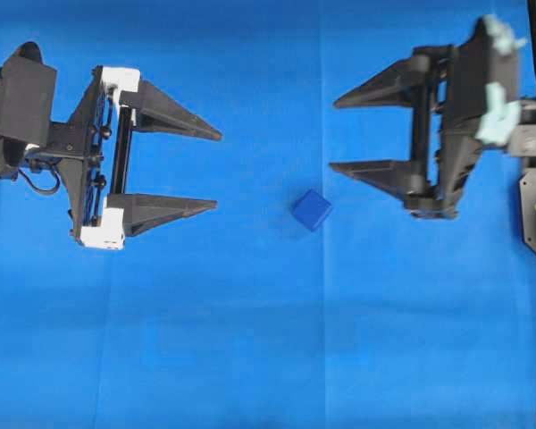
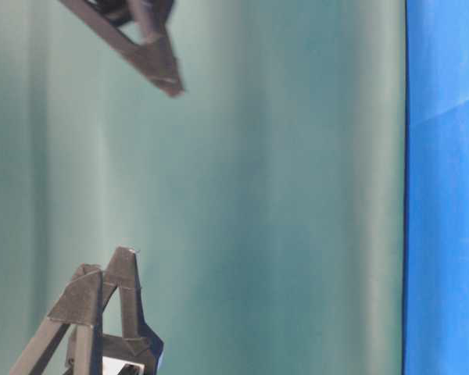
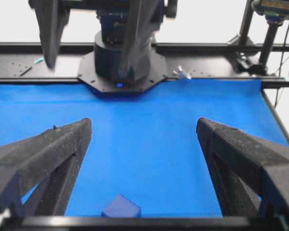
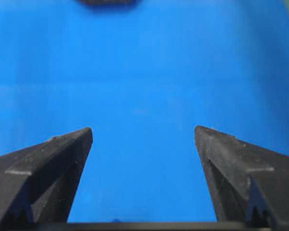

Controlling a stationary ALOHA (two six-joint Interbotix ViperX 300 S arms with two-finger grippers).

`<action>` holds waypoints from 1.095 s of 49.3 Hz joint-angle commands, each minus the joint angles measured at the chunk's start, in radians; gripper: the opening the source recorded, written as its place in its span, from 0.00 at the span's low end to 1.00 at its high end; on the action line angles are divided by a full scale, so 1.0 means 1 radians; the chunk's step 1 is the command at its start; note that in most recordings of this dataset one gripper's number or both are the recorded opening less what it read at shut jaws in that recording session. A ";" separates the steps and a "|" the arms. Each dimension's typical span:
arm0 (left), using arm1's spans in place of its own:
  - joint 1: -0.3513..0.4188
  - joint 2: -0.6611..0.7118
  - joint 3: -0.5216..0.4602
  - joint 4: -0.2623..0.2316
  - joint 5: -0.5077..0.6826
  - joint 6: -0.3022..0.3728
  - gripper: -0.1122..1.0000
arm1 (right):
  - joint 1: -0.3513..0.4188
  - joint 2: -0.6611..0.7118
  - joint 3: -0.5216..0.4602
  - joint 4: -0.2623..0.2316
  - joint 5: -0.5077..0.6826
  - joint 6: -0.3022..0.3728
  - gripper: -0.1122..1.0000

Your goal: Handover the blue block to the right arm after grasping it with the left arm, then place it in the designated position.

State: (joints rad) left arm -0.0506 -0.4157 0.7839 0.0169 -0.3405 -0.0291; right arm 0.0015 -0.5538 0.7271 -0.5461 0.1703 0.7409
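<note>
Blue block (image 1: 312, 210) loose on cloth (image 1: 250, 340), left gripper (image 1: 216, 168) and right gripper (image 1: 332, 134) spread empty, block visible in left wrist view, only its tip visible in right wrist view

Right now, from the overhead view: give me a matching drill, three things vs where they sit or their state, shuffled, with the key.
Things:
1. blue block
2. left hand
3. right hand

Places and states:
A. open, all black, on the right side of the overhead view
B. lying on the blue cloth between the two hands, held by neither
C. open, with white end pieces, on the left side of the overhead view

Pairs: 1-B, 2-C, 3-A
</note>
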 commanded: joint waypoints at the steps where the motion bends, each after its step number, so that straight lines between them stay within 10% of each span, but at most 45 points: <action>1: 0.005 -0.006 -0.017 0.003 -0.006 0.002 0.94 | 0.003 -0.037 -0.026 -0.011 -0.008 -0.002 0.85; 54: 0.011 -0.012 -0.012 0.003 -0.009 0.002 0.94 | 0.003 -0.061 -0.002 -0.041 -0.107 -0.002 0.84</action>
State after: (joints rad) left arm -0.0430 -0.4142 0.7839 0.0184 -0.3405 -0.0291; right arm 0.0031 -0.6105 0.7302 -0.5829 0.0936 0.7409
